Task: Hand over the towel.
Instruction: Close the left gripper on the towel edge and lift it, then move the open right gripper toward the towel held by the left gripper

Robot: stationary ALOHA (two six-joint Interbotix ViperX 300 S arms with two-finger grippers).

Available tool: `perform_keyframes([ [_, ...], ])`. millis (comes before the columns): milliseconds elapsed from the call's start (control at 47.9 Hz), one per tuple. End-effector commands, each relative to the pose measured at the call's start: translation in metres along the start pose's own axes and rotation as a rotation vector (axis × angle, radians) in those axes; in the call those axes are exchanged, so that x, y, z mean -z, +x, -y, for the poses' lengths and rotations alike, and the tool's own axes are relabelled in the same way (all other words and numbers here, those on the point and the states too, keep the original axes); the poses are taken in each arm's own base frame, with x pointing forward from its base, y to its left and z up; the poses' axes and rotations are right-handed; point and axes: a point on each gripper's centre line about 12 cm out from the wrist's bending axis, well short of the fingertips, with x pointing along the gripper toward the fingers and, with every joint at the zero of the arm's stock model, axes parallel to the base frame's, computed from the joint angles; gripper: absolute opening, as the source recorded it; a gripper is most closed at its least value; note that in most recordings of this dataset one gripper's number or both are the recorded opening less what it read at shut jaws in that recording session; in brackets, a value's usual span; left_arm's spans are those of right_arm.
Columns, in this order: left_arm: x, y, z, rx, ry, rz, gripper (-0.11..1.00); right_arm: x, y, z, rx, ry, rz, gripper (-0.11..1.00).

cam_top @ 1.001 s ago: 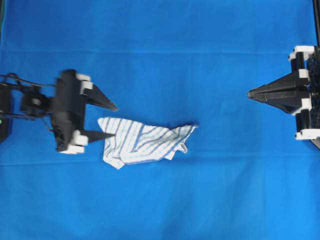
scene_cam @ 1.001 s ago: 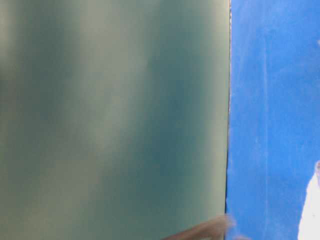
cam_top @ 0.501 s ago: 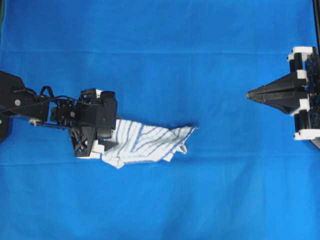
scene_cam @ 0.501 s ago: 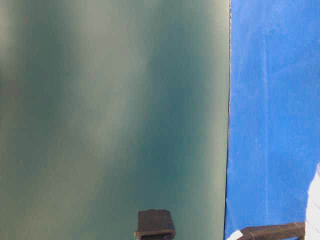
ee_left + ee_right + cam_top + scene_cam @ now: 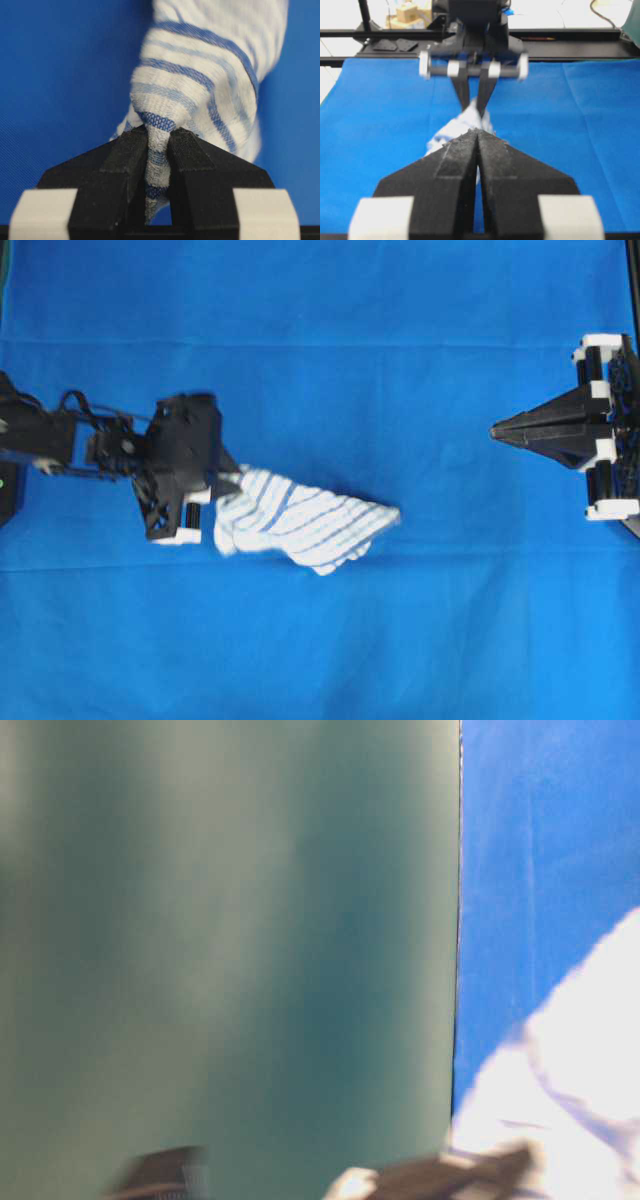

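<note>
On blue-covered table (image 5: 320, 640), left of centre: towel (image 5: 300, 522), one end pinched in left claw (image 5: 222, 498), rest trailing twd middle. Right claw (image 5: 497, 429) clamped tight, nothing in it, well apart.

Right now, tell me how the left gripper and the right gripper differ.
The left gripper is shut on the towel, pinching one bunched end between its fingers; the right gripper is shut on nothing, its fingertips pressed together. In the overhead view the left gripper is out over the blue cloth near the middle left, while the right gripper sits back at the right edge, well apart from the towel. Both are black with white blocks and face each other.
</note>
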Motion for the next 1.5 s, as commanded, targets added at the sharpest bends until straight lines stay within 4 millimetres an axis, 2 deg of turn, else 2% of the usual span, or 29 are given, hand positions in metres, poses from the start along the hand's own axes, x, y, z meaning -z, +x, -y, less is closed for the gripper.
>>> perform_keyframes([
  [0, -0.040, -0.024, -0.009, -0.022, -0.013, 0.141, 0.05, -0.009, 0.002, 0.000, -0.002, 0.003, 0.025, 0.00],
  [104, -0.068, -0.047, -0.017, -0.046, -0.019, 0.246, 0.05, -0.009, 0.002, 0.000, -0.002, 0.001, 0.025, 0.00],
  [271, -0.098, -0.075, -0.018, -0.057, 0.012, 0.369, 0.05, -0.009, 0.002, 0.000, -0.002, 0.001, 0.026, 0.00],
  [396, -0.105, -0.080, -0.016, -0.052, 0.020, 0.412, 0.05, -0.009, 0.003, 0.000, -0.002, 0.003, 0.025, 0.00],
  [772, -0.105, -0.079, -0.015, -0.050, 0.019, 0.417, 0.05, -0.004, 0.014, 0.000, 0.000, 0.024, 0.051, 0.01],
  [835, -0.106, -0.079, -0.015, -0.051, 0.019, 0.420, 0.05, -0.002, 0.018, 0.001, 0.003, 0.036, 0.057, 0.11],
  [981, -0.107, -0.080, -0.015, -0.050, 0.020, 0.434, 0.05, 0.004, 0.038, 0.002, 0.008, 0.045, 0.059, 0.55],
  [1064, -0.108, -0.080, -0.014, -0.049, 0.021, 0.441, 0.05, 0.006, 0.055, 0.004, 0.019, 0.054, 0.071, 0.71],
  [1231, -0.109, -0.081, -0.014, -0.049, 0.021, 0.452, 0.05, 0.006, 0.092, 0.011, 0.046, 0.071, 0.076, 0.71],
  [1481, -0.109, -0.080, -0.014, -0.049, 0.022, 0.450, 0.05, 0.002, 0.163, 0.014, 0.050, 0.083, 0.067, 0.72],
])
